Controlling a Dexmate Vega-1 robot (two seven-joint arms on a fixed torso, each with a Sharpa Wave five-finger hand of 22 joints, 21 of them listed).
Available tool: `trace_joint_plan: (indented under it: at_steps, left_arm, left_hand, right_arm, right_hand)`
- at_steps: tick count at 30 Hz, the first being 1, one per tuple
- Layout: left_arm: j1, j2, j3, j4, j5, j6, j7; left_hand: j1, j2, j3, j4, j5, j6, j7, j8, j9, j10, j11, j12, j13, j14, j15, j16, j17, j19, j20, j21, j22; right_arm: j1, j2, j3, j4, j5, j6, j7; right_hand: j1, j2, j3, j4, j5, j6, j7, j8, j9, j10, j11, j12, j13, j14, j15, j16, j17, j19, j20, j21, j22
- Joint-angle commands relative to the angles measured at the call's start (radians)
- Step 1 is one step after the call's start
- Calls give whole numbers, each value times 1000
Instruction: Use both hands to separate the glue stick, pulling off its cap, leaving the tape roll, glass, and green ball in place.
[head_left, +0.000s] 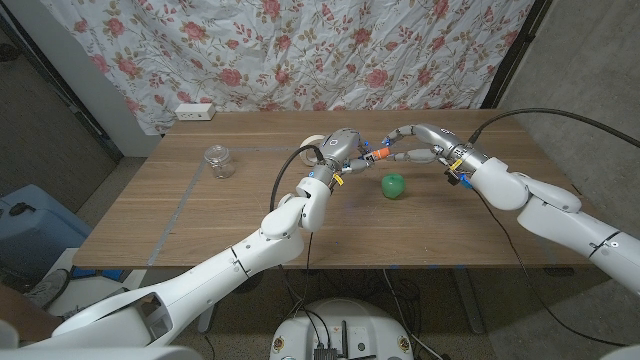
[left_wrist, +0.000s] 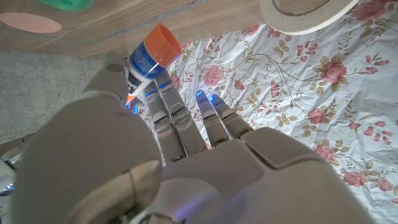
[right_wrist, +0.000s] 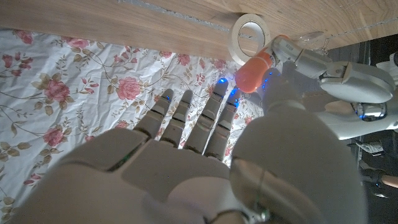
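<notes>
Just above the green ball (head_left: 394, 186), the glue stick (head_left: 380, 155) hangs in mid-air, left hand (head_left: 345, 150) pinching one end, right hand (head_left: 418, 146) still part open at the other. Its blue label is unreadable. Tape roll (head_left: 313, 147) sits behind, glass (head_left: 218, 161) well apart.

A brown wooden table (head_left: 200, 215) with matt, visibly grained boards; a clear, shiny glass jar (head_left: 219, 161); a smooth green ball (head_left: 394, 186); glossy white plastic arm shells; a crumpled floral cloth backdrop (head_left: 300, 50); a matt pale paper-like tape roll (right_wrist: 251, 36).
</notes>
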Motion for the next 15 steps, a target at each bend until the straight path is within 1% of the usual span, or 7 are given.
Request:
trace_joint_plan:
  at_steps: [1, 8, 9, 10, 15]
  left_arm:
    - [-7, -3, 2, 10, -5, -8, 3]
    - [-9, -3, 2, 14, -7, -13, 5]
    - [-10, -2, 3, 15, -8, -17, 7]
    - [-12, 10, -6, 12, -19, -31, 2]
    - [-11, 8, -7, 10, -19, -25, 0]
  left_hand:
    - [34, 40, 4, 4, 6, 113, -20, 4, 11, 49, -41, 5, 2, 8, -152, -4, 2, -4, -41, -5, 4]
    - [34, 41, 3, 4, 6, 115, -18, 5, 11, 48, -41, 4, 2, 9, -152, -3, 2, -4, -40, -4, 4]
    - [34, 41, 2, 4, 6, 114, -20, 4, 11, 48, -41, 4, 2, 9, -152, -3, 2, -4, -40, -4, 4]
    - [34, 41, 2, 4, 6, 115, -20, 4, 11, 49, -41, 4, 2, 9, -152, -3, 2, -4, -40, -4, 4]
    - [34, 41, 2, 4, 6, 116, -21, 4, 11, 49, -41, 4, 2, 9, -152, -3, 2, -4, -40, -4, 4]
  right_arm:
    - [33, -1, -13, 24, 28, 24, 49]
    - [39, -1, -13, 26, 33, 29, 56]
    - [39, -1, -13, 26, 33, 29, 55]
    - [39, -1, -13, 26, 36, 30, 57]
    - [39, 0, -11, 28, 34, 35, 53]
  right_hand:
    - [13, 24, -1, 6, 8, 21, -2, 9, 5, 18, -1, -1, 3, 9, -130, 9, 8, 9, -16, -1, 2]
    - [20, 51, -4, 11, 7, 40, -2, 17, 6, 40, -2, -6, 6, 18, -142, 19, 16, 13, -26, -2, 2]
    - [25, 61, -5, 11, 5, 49, -2, 18, 4, 49, -2, -6, 7, 20, -145, 22, 18, 13, -31, -2, 2]
    - [27, 63, -6, 10, 4, 54, -2, 20, 3, 52, -2, -7, 7, 22, -145, 23, 19, 13, -31, -3, 2]
    - [35, 79, -15, 9, -6, 84, -2, 26, -4, 79, -2, -9, 12, 37, -142, 36, 25, 18, -36, -3, 2]
